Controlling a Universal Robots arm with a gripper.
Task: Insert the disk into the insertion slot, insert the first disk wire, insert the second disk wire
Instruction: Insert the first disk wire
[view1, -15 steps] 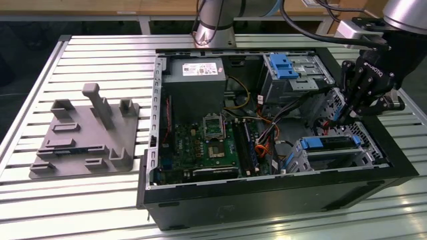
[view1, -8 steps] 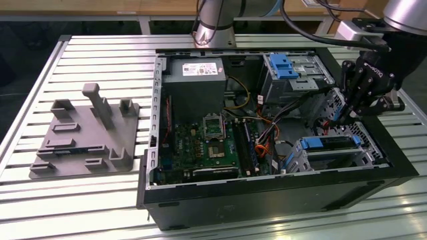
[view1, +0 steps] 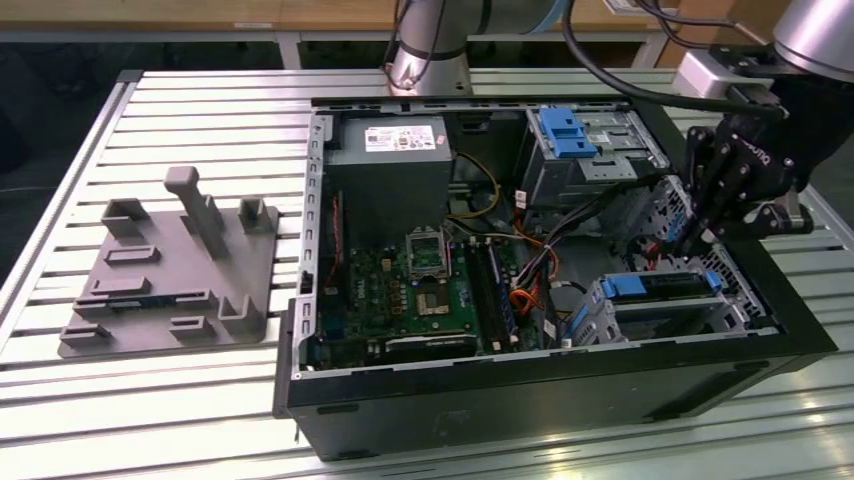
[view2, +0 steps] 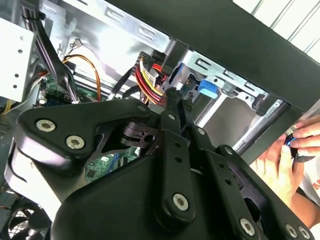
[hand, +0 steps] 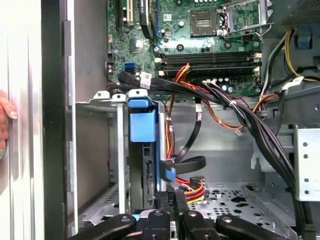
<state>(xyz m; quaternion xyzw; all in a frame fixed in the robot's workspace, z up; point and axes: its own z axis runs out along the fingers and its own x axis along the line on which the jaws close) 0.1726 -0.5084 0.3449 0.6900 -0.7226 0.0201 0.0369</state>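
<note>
While inside perforated slot (view1: 731, 312), blue-framed disk (view1: 661, 285).

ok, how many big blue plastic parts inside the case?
2. A blue clip atop the tall grey cage; the disk carrier in the insertion slot by the gripper. Cables may hide others.

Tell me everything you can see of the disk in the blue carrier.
The disk sits in the insertion slot, the silvery perforated bay at the exterior view's right. What shows most is its bright blue plastic carrier, a strip across the bay's open top. In the first wrist view a dark edge of the drive runs below the blue tab. A flat black cable with a blue plug lies against that edge; whether it is plugged in cannot be told. The gripper hovers close beside the disk.
</note>
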